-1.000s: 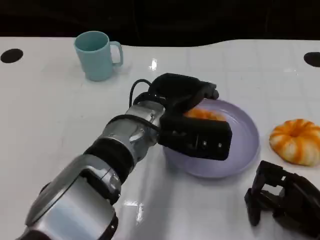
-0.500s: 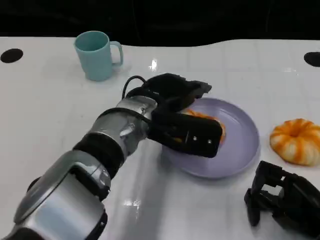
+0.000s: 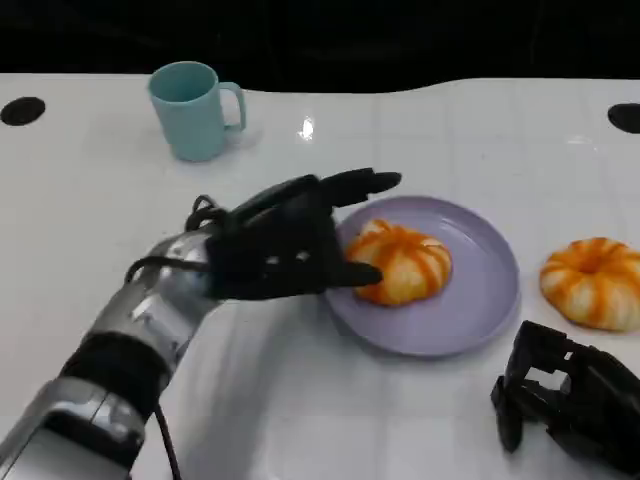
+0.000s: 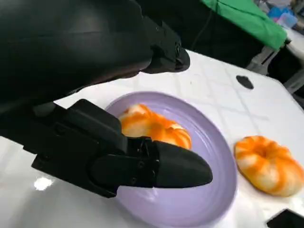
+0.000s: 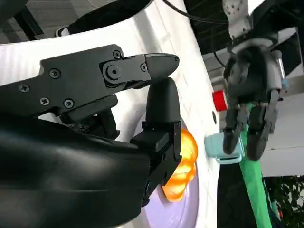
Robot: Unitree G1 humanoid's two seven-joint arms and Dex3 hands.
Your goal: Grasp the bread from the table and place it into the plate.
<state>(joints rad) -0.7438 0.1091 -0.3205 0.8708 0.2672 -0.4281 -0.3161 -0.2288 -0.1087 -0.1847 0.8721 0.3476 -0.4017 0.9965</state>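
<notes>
Bread point(image 3: 402, 262) sits in the plate point(image 3: 487, 300), on its left half, lying flat. My left hand point(image 3: 285, 245) is open just left of the plate: fingers spread, holding nothing, one finger point(image 3: 362, 181) reaching over the plate's far-left rim, another tip near the bread's left edge, touching or just apart, can't tell. Left wrist view shows the same: the bread point(image 4: 153, 128) on the purple plate point(image 4: 213, 190), my fingers point(image 4: 178, 168) apart above the plate's rim, nothing between them. My right hand point(image 3: 565, 400) rests on the table point(image 3: 100, 230) at near right, near the plate's near-right edge; fingers look curled in, nothing in them. A second bread point(image 3: 594, 282) lies on the table right of the plate, apart from the rim, far of my right hand; it's also in the left wrist view point(image 4: 268, 164). A teal mug point(image 3: 195, 110) stands upright at far left, handle to the right, well apart from the plate. Right wrist view: my right fingers point(image 5: 159, 107) up close, an orange bread point(image 5: 183, 168) partly hidden behind them.
</notes>
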